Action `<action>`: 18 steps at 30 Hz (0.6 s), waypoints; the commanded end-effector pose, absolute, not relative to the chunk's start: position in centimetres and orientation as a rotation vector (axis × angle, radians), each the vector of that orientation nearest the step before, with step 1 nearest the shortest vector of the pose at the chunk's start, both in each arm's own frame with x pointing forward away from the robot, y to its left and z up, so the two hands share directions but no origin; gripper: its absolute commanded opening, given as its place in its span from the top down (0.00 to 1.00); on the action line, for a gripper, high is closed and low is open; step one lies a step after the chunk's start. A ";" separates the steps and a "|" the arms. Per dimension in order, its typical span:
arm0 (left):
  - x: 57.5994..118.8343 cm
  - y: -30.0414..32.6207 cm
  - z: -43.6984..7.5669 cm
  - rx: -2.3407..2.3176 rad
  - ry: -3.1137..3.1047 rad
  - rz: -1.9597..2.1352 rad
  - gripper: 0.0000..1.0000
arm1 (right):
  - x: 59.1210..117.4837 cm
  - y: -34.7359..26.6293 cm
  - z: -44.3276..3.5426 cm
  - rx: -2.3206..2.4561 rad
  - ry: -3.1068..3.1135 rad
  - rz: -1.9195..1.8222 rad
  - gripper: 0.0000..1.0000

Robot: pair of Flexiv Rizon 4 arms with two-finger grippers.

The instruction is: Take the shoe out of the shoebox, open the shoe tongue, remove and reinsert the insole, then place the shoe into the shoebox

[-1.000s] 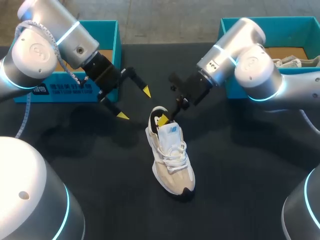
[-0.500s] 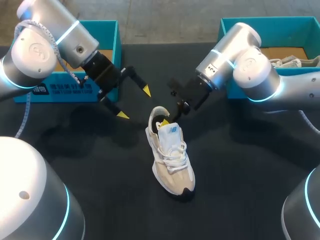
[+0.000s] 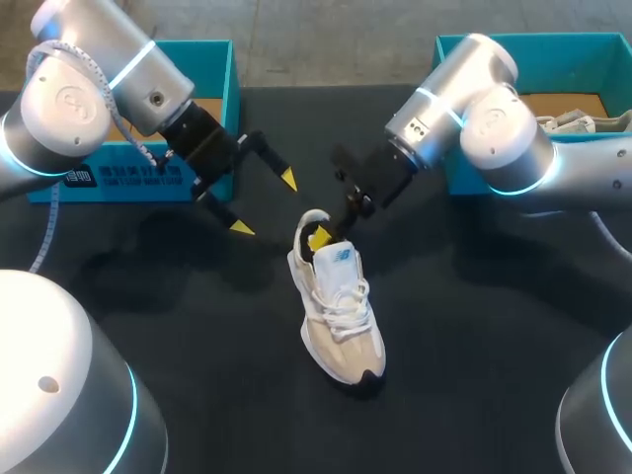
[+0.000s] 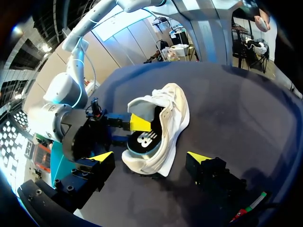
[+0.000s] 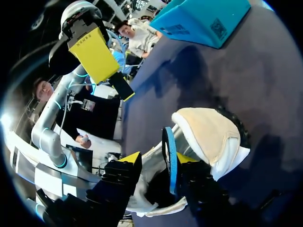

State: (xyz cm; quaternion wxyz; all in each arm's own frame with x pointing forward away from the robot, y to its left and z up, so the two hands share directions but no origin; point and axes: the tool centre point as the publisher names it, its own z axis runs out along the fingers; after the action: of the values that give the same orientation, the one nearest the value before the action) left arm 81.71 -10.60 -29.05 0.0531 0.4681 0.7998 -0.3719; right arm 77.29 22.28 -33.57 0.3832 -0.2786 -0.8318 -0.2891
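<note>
Head view, left to right. An open teal cardboard shoebox (image 3: pixel 197 45) stands at the far left of the black table (image 3: pixel 217 326), partly covered by my left arm (image 3: pixel 89 89). The left end effector (image 3: pixel 265 202) hangs just beside that box with its yellow-tipped fingers spread wide and nothing between them. It is apart from the shoe, off to the heel's side.

Centre: the white and beige lace-up sneaker (image 3: pixel 341 316) stands on its sole on the table, outside both boxes. Its dark toe points toward the near edge and its heel toward the far edge.

My right arm (image 3: pixel 494 118) comes in over the table, and the right end effector (image 5: pixel 158 158) is at the shoe's opening. In the right wrist view its fingers stand apart with the blue-edged insole (image 5: pixel 169 161) upright between them. A gap shows on one side of the insole, so they are not pinching it.

Far right: a second teal shoebox (image 3: pixel 573 41) holds another pale shoe (image 3: pixel 578 123).
</note>
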 end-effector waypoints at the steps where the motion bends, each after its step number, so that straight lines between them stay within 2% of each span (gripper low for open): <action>1: 81.7 -10.5 -29.1 1.425 2.432 -1.131 0.00 | 77.1 22.4 -32.8 -0.718 -2.141 -0.736 0.53; 6: 81.7 -10.5 -29.3 1.420 2.434 -1.134 0.00 | 77.2 22.4 -32.4 -0.728 -2.155 -0.741 0.50; 10: 81.7 -10.4 -29.1 1.417 2.432 -1.133 0.00 | 77.5 21.9 -32.0 -0.750 -2.173 -0.765 0.38; 18: 81.9 -10.4 -29.4 1.420 2.434 -1.129 0.00 | 78.2 21.8 -31.2 -0.745 -2.203 -0.772 0.36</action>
State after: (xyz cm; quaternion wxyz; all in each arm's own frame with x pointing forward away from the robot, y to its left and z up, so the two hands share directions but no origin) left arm 81.79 -10.32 -29.30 0.0532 0.4664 0.8008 -0.3719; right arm 78.40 21.90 -31.73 0.3425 -0.2849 -0.8437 -0.2994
